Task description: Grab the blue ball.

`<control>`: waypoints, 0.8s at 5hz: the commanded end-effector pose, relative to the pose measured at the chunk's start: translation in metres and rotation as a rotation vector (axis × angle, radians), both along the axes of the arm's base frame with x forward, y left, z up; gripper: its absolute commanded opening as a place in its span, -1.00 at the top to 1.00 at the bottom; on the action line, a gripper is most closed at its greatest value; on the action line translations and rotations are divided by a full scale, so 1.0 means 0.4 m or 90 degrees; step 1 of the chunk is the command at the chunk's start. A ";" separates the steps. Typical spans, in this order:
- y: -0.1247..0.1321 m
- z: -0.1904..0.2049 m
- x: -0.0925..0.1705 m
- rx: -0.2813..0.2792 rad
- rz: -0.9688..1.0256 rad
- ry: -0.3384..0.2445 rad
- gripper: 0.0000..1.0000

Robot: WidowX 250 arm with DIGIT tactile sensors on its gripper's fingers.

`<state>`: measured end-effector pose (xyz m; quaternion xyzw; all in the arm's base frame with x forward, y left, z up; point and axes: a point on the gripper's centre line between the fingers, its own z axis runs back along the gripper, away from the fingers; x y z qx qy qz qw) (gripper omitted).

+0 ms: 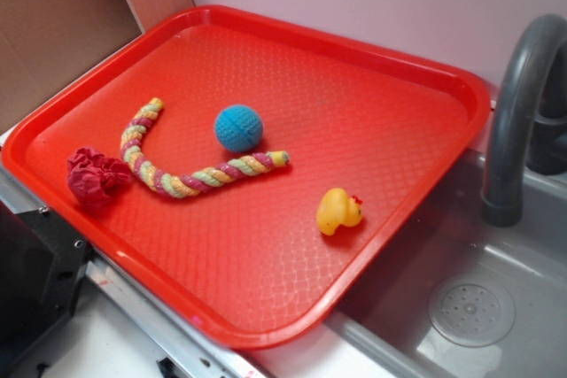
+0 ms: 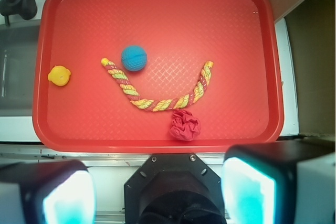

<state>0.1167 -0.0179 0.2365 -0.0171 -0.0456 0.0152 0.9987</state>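
Exterior view: nearest the lens, a black block [image 1: 31,285] at the lower left, partly cropped, just off the near rim of a red tray [image 1: 372,68] with a raised rim and an embossed, waffle-like floor; no brand, label or writing is legible on any item. On the tray: one blue ball [image 1: 238,127], small, round, turquoise-blue, with a ribbed knitted surface, lying left of the tray's centre; being a sphere it has no long axis and points no way. One twisted rope [image 1: 190,180] in pink, yellow and green strands, curved into a hook, its right end lying just beside the ball's lower edge. One dark red wrinkled fabric wad [image 1: 96,175] at the left, near the bend of the rope. One yellow rubber duck [image 1: 337,211], with a red mark at its head, well apart from the ball toward the tray's right rim. Beside the tray: a grey sink [image 1: 523,325] with a round drain and a curved grey faucet [image 1: 523,104]. Wrist view: nearest the lens, the gripper [image 2: 157,195] at the bottom edge, its two fingers [image 2: 247,192] blurred, teal-lit and standing wide apart with nothing between them, held off the tray's near rim. Beyond, the tray [image 2: 157,3] seen from above; the ball [image 2: 134,58] sits left of centre, just beside the rope's [image 2: 157,102] left end; the wad [image 2: 184,125] lies near the rope's lowest curve; the duck [image 2: 59,75] sits near the left rim.
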 end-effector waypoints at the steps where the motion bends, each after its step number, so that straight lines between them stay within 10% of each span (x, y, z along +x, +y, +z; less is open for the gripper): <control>1: 0.000 0.000 0.000 0.000 0.000 0.000 -1.00; 2: 0.009 -0.014 0.024 -0.092 0.119 0.016 -1.00; 4: -0.009 -0.081 0.104 -0.086 0.429 0.011 -1.00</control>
